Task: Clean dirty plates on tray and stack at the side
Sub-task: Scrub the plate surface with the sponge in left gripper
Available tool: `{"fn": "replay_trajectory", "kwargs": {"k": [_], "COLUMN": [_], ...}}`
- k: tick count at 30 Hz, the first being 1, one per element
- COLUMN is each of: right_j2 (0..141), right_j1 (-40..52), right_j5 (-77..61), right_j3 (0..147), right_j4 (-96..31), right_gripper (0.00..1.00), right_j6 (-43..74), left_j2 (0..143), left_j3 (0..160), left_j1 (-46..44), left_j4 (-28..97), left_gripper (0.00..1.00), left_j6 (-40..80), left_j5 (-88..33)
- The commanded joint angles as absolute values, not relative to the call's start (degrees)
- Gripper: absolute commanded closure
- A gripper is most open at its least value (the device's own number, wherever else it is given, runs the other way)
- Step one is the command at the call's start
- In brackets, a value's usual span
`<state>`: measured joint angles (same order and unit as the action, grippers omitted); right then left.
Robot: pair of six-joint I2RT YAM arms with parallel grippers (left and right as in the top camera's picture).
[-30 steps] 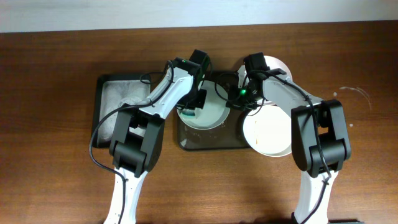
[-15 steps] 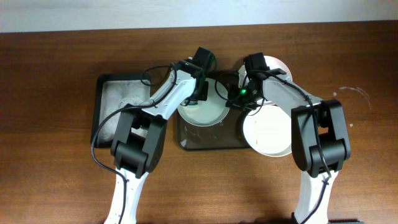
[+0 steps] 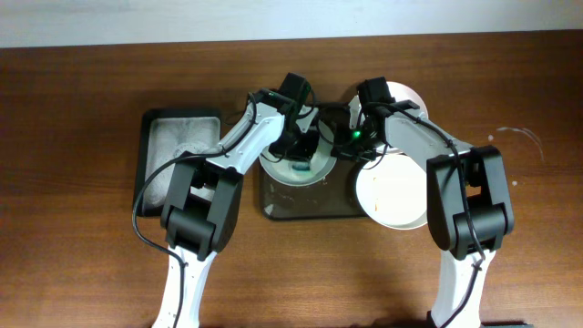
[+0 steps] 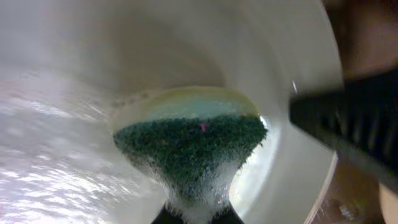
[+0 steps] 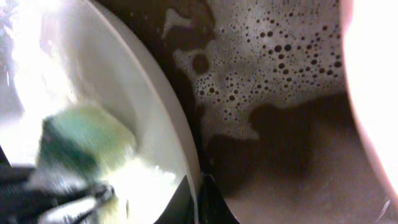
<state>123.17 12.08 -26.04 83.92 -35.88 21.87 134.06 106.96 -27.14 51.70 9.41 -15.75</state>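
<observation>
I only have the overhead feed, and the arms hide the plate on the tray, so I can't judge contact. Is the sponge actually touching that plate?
Observer: Yes. The left wrist view shows the foamy sponge, clamped in the left gripper, pressed against the plate.
Operator: Is the right gripper holding that plate?
Observer: Yes. In the right wrist view, the right gripper pinches its rim.
Operator: Any suds in the tray?
Observer: Bubbly foam covers the tray floor beside the plate.
</observation>
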Motion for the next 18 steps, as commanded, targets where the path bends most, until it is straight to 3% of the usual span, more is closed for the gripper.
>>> {"fn": "replay_trajectory", "kwargs": {"k": [1, 5, 10, 14, 18], "right_j2": [124.2, 124.2, 124.2, 124.2, 124.2], "right_j1": [12.4, 12.4, 12.4, 12.4, 12.4], "right_j5": [-25.9, -25.9, -25.9, -25.9, -25.9], "right_j3": [82.7, 82.7, 82.7, 82.7, 82.7], "right_j4": [-36.2, -36.2, -36.2, -36.2, -36.2], "right_gripper": [0.96, 0.96, 0.96, 0.96, 0.96], "right_j6": [21.2, 21.2, 21.2, 21.2, 21.2], "left_j2": [135.4, 135.4, 135.4, 135.4, 135.4], "left_j3": [106.3, 106.2, 106.2, 106.2, 106.2], "left_j1": [-26.4, -26.4, -26.4, -26.4, -26.4], "left_j4": [47.8, 46.3, 48.2, 54.9, 59.6], "left_gripper": [0.99, 0.99, 0.99, 0.99, 0.99], "left_j6": [15.2, 19.1, 19.1, 20.3, 17.0], "left_j5": [0.3, 10.8, 14.8, 12.6, 1.4]}}
